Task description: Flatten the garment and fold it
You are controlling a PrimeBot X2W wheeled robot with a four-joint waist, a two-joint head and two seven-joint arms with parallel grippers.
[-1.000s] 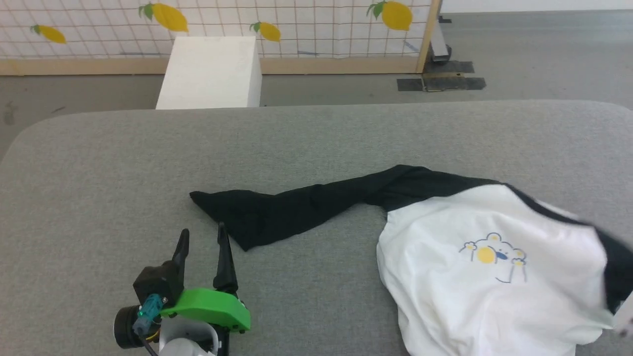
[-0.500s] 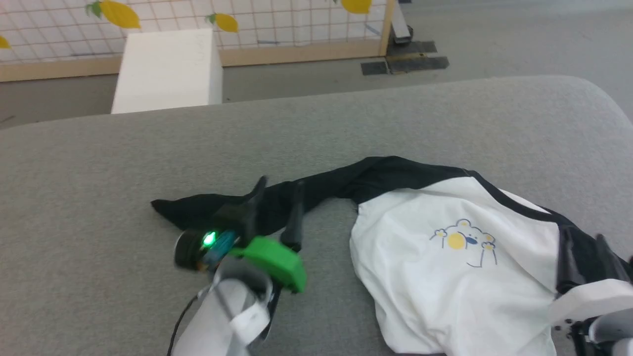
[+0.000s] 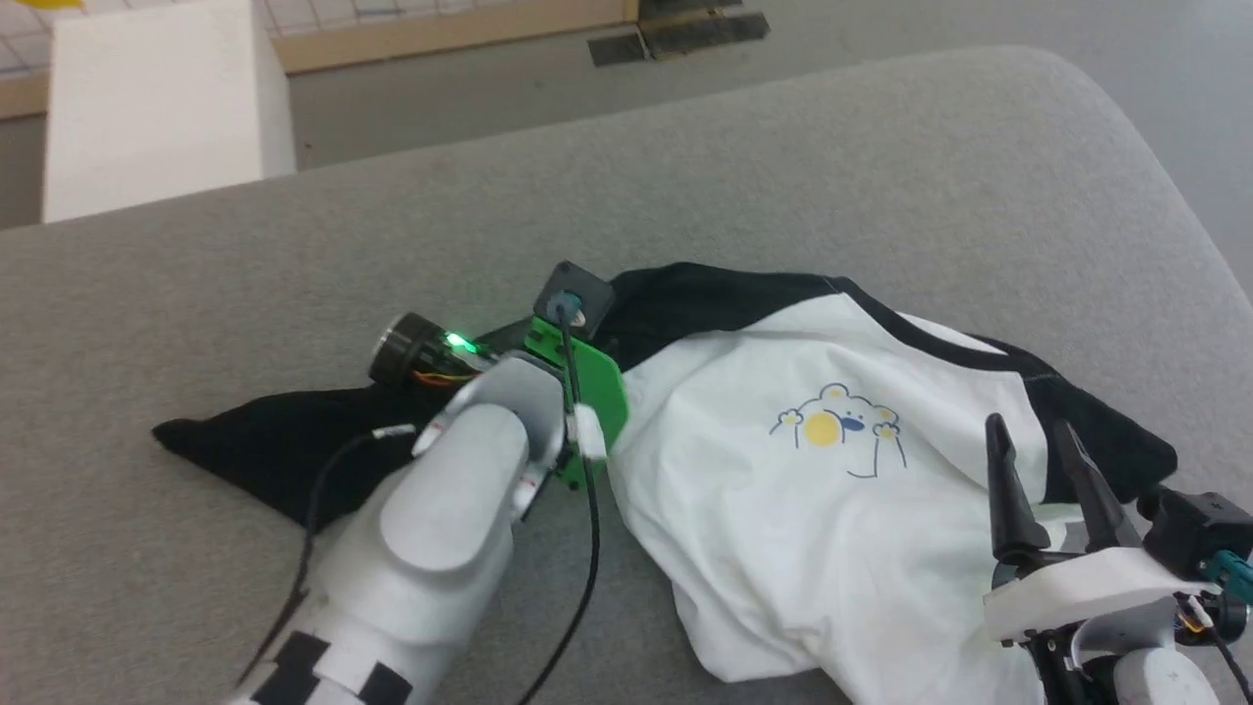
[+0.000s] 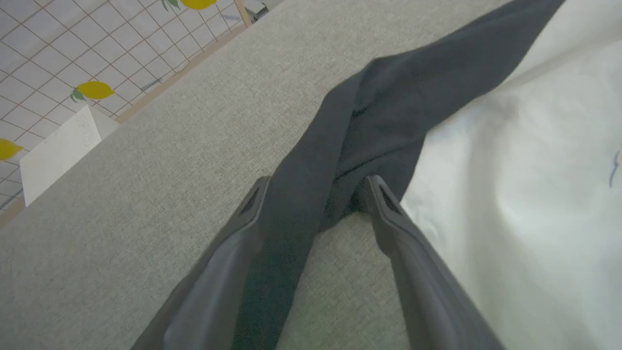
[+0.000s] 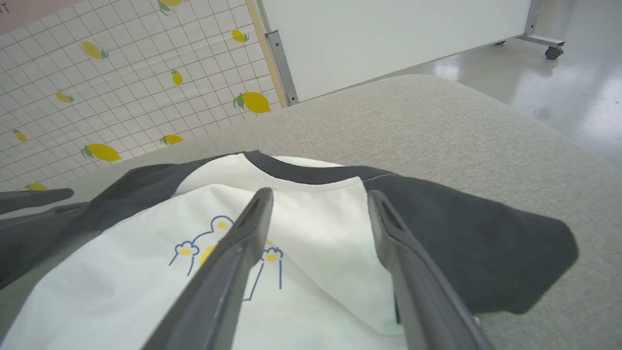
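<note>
The garment lies rumpled on the grey table, white body up, with its bear print showing. One black sleeve stretches out to the left; the other is bunched at the right by the black collar. My left gripper is open and straddles the left sleeve close to where it meets the body; in the head view the pale left forearm covers its fingers. My right gripper is open well above the white front near the collar, with nothing between its fingers.
The grey padded table curves off at its right edge, with floor beyond. A white box stands behind the table at the left. A lemon-print panel and a white wheeled board stand farther back.
The head camera has swung down and to the right. My left gripper has travelled from the table's front left onto the black sleeve. My right gripper has opened and come into view over the shirt.
</note>
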